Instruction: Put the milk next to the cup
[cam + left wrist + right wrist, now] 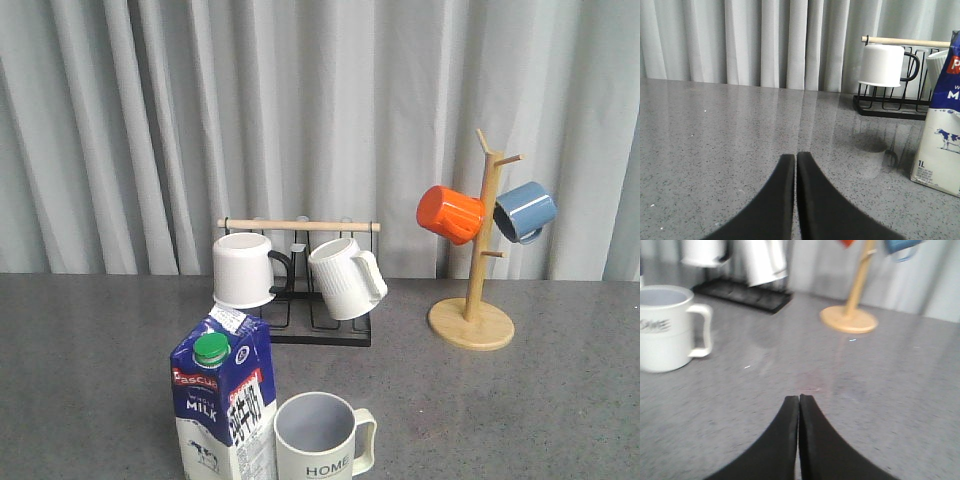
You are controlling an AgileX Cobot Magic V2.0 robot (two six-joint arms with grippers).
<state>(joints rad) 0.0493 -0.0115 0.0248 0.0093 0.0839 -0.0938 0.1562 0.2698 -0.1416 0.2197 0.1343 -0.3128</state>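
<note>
The milk (224, 405), a dark-blue and white gable-top carton with a green cap, stands upright at the front of the grey table, close on the left of the cup (318, 440). The cup is cream-white with "HOME" lettering, a grey-blue inside and its handle to the right. The left wrist view catches the carton (941, 140) at its edge, well clear of my left gripper (796, 156), which is shut and empty. My right gripper (799, 398) is also shut and empty, with the cup (666, 327) apart from it. Neither gripper shows in the front view.
A black wire rack (325, 330) with a wooden bar stands behind, carrying a plain white black-handled mug (245, 270) and a ribbed white mug (345, 278). At the back right a wooden mug tree (478, 290) holds an orange mug (450, 214) and a blue mug (523, 210). Grey curtains hang behind.
</note>
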